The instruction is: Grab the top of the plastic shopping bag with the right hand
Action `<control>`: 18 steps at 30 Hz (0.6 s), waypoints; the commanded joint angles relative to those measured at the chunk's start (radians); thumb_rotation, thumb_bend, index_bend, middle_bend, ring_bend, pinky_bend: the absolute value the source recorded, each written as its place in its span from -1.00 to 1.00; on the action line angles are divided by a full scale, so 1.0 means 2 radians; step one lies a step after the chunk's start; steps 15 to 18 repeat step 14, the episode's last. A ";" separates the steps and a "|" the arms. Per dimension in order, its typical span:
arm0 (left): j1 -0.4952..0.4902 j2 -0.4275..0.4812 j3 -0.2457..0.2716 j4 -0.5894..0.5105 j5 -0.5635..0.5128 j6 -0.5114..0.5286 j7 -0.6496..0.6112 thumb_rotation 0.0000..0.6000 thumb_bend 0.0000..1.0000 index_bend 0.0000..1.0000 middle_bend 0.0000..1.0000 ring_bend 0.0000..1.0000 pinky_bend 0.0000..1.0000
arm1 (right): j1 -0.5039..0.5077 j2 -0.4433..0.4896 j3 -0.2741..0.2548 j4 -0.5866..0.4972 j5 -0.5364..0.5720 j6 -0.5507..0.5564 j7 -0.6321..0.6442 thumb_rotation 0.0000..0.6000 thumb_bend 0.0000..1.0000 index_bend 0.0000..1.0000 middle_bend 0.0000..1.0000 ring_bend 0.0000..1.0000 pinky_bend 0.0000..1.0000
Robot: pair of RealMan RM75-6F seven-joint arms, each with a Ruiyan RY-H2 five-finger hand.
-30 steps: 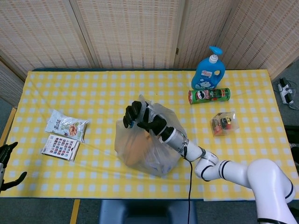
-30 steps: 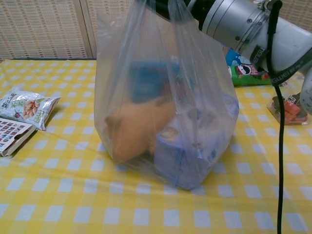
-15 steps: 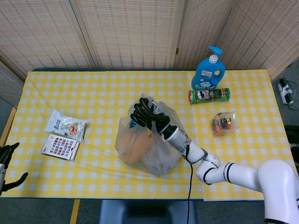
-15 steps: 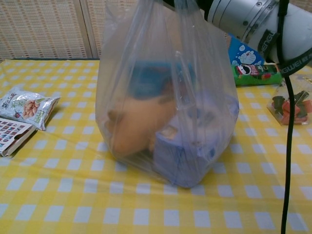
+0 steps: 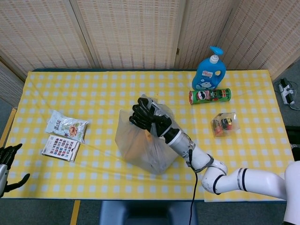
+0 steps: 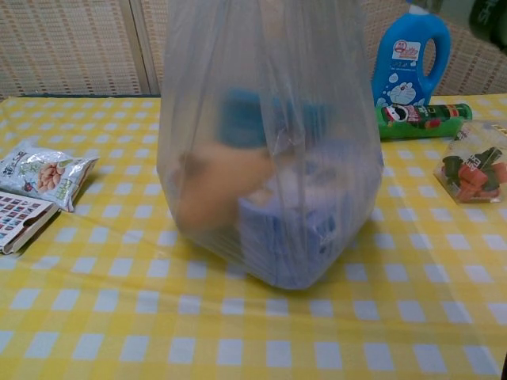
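One table (image 5: 262, 93) under yellow-and-white check cloth, backed by woven panel walls. One clear bag (image 5: 140, 150) at centre frame, holding an orange lump and blue boxes. One blue pump bottle (image 5: 209, 70) upper right, one green chip can (image 5: 209, 96) lying just below it, one small clear packet (image 5: 225, 124) further down right. One snack pouch (image 5: 65, 125) and one printed card (image 5: 60, 147) at left. Right hand (image 5: 149, 117) directly above the bag, fingers clenched round its gathered top. Left hand (image 5: 6, 161) at lower left edge, off the table, fingers apart, empty.
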 commanded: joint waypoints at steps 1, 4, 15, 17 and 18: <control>-0.001 -0.001 0.001 -0.001 0.001 -0.003 0.004 1.00 -0.41 -1.00 -0.68 -0.77 -0.97 | -0.011 0.069 0.043 -0.073 -0.006 -0.005 -0.029 1.00 -0.09 0.65 0.72 0.98 0.87; -0.003 -0.003 0.001 -0.002 0.001 -0.006 0.009 1.00 -0.41 -1.00 -0.68 -0.77 -0.97 | -0.021 0.110 0.070 -0.119 0.014 -0.010 -0.051 1.00 -0.09 0.65 0.72 0.98 0.87; -0.006 -0.008 0.002 -0.007 0.000 -0.010 0.024 1.00 -0.41 -1.00 -0.68 -0.77 -0.97 | -0.055 0.147 0.095 -0.171 0.027 -0.001 -0.075 1.00 -0.09 0.65 0.72 0.98 0.87; -0.006 -0.008 0.002 -0.007 0.000 -0.010 0.024 1.00 -0.41 -1.00 -0.68 -0.77 -0.97 | -0.055 0.147 0.095 -0.171 0.027 -0.001 -0.075 1.00 -0.09 0.65 0.72 0.98 0.87; -0.006 -0.008 0.002 -0.007 0.000 -0.010 0.024 1.00 -0.41 -1.00 -0.68 -0.77 -0.97 | -0.055 0.147 0.095 -0.171 0.027 -0.001 -0.075 1.00 -0.09 0.65 0.72 0.98 0.87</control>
